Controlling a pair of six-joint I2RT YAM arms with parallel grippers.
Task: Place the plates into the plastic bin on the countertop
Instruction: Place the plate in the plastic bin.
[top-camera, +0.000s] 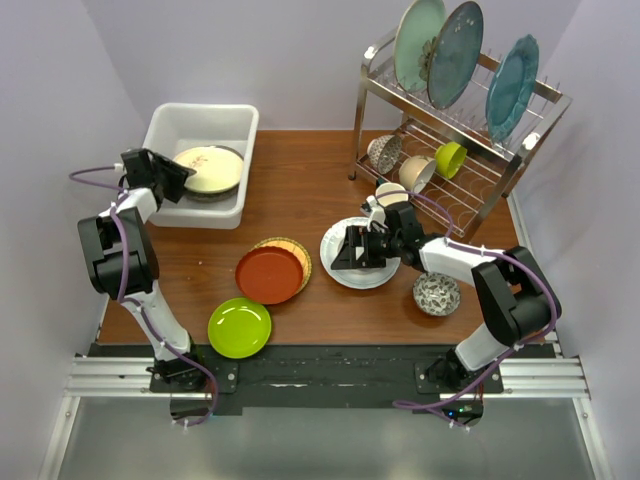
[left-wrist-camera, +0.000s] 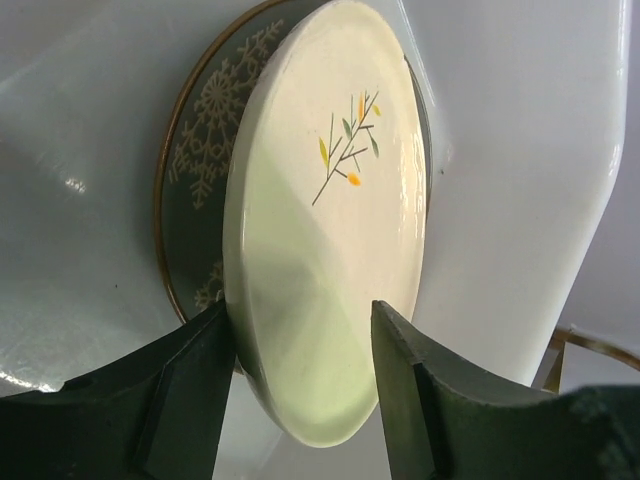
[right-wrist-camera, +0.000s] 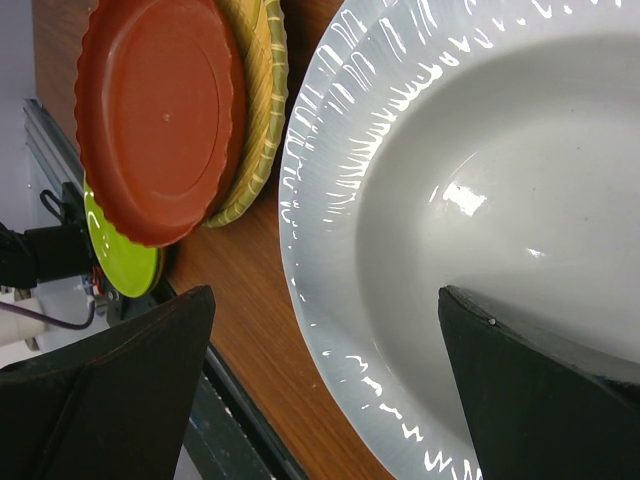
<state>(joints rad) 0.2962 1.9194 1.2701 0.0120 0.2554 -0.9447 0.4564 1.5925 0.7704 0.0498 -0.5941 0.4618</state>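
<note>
Left gripper (left-wrist-camera: 300, 312): fingers spread apart and clamped on nothing, poised inside the plastic bin (top-camera: 200, 118).
Under the left gripper: the cream plate (left-wrist-camera: 330, 230) shows between the two fingers, its near edge reaching in past their tips. It lies flat on the grey plate (left-wrist-camera: 200, 130) with the white snowflake pattern, and both are inside the bin.
Why it sits so: the cream plate looks set down and let go, since the stack bears it and the fingers do not.
Right gripper (right-wrist-camera: 325, 295): jaws wide apart, holding nothing.
Right gripper's target: the white plate (right-wrist-camera: 480, 200) with the patterned rim lies directly beneath. One finger is over its well and the other over bare countertop (top-camera: 300, 180), so the left rim lies between them.
Why it is held so: straddling the rim suits a pinch on the plate's edge, likely the next pick.
Left of the white plate: the red-brown plate (top-camera: 268, 275) rests on the woven yellow plate (top-camera: 295, 247), just beside it.
Nearer still: the lime green plate (top-camera: 239, 327) sits alone by the near edge.
Bin's place: far left of the countertop, well apart from the four plates still outside it.
</note>
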